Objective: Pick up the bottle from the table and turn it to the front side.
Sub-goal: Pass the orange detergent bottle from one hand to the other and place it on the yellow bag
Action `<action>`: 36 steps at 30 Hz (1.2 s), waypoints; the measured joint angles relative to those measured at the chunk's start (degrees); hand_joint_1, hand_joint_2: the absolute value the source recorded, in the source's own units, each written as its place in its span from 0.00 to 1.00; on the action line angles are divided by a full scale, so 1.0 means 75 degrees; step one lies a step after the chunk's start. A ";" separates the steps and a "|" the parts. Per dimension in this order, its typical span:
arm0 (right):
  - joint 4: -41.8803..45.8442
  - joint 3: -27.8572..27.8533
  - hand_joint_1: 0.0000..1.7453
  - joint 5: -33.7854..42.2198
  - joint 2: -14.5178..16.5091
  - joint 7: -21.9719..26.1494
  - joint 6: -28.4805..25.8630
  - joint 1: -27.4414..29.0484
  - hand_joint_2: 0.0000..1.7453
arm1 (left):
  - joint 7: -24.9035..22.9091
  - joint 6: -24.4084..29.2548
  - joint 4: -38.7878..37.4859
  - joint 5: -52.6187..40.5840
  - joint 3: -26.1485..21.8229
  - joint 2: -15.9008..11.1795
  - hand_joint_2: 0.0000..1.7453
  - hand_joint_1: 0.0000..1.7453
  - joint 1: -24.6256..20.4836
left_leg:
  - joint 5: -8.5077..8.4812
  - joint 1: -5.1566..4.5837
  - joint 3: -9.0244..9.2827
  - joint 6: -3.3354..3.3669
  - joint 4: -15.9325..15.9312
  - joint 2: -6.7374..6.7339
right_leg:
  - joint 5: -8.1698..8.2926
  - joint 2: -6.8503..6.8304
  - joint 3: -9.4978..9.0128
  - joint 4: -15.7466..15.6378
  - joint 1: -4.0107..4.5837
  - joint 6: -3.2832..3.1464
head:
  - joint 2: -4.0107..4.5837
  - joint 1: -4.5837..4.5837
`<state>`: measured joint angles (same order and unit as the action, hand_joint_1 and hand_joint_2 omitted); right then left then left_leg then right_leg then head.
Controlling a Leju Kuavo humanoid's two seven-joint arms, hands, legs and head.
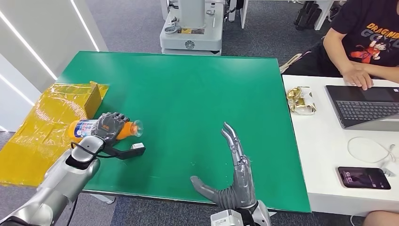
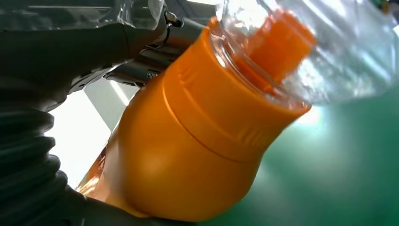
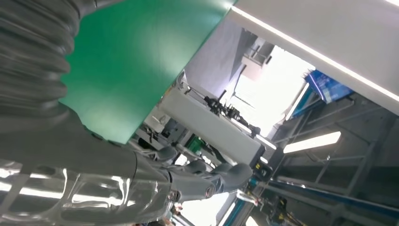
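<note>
Bottle (image 1: 101, 128) is gripped sideways in the closed left hand (image 1: 111, 126), presumably for turning, while the right hand (image 1: 235, 175) is held spread and empty.

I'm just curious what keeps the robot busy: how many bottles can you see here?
1. A single orange plastic bottle with a clear cap cover lies on its side near the green table's left edge, gripped by the robot's left hand. Others could be hidden behind the yellow-wrapped cardboard box.
</note>
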<state>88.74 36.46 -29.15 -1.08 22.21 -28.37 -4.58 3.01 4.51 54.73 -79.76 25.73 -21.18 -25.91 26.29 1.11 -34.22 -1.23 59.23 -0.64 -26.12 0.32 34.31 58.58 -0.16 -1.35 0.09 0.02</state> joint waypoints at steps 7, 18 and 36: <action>-0.0297 0.0205 0.00 0.0355 -0.0024 0.0058 -0.0017 -0.0394 1.00 | 0.0001 -0.0197 -0.0682 -0.0074 0.0144 -0.0179 1.00 1.00 -0.0250 | -0.0011 0.0001 -0.0002 -0.0015 -0.0004 0.0011 | 0.0000 -0.0009 0.0002 0.0005 0.0001 -0.0004 | 0.0000 -0.0001; -0.0608 0.0436 0.00 0.0508 -0.0026 0.0085 -0.0122 -0.0670 1.00 | -0.0124 -0.0107 -0.1156 -0.0067 0.0224 -0.0373 1.00 0.21 -0.0379 | -0.0011 0.0000 -0.0006 -0.0016 -0.0003 0.0016 | 0.0001 -0.0013 0.0002 0.0002 0.0000 -0.0004 | 0.0000 -0.0001; -0.0710 0.0498 0.00 0.0471 -0.0026 0.0067 -0.0224 -0.0681 1.00 | -0.0286 0.0133 -0.1328 -0.0248 0.0224 -0.0335 1.00 0.00 -0.0387 | -0.0011 0.0001 -0.0005 -0.0016 -0.0003 0.0021 | 0.0001 -0.0016 -0.0001 0.0003 0.0000 -0.0004 | 0.0000 -0.0001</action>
<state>83.42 40.19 -25.62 -1.27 22.71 -30.05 -9.68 0.86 5.51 44.77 -81.62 27.41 -23.70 -28.81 26.20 1.11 -34.26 -1.35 59.21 -0.48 -26.12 0.20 34.30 58.60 -0.16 -1.38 0.09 0.02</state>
